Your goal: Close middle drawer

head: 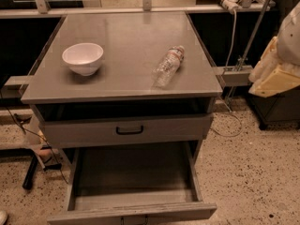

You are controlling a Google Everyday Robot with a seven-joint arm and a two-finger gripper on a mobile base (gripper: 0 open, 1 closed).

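Observation:
The middle drawer (133, 212) is the wide grey one pulled far out at the bottom of the view. It is empty, and its low front panel lies along the bottom edge, where the handle barely shows. Above it, the taller top drawer (126, 131) with a black bar handle (130, 130) stands slightly out. My gripper (274, 78) is at the right edge as cream and yellowish parts. It is off the cabinet's right side well above tabletop height, well away from both drawers.
On the grey cabinet top (126, 32) stand a white bowl (83, 57) at the left and a clear plastic bottle (168, 65) lying on its side at the right. Cables (234, 27) and metal rails run behind. The floor is speckled, and a dark stand leg (31, 172) is at the left.

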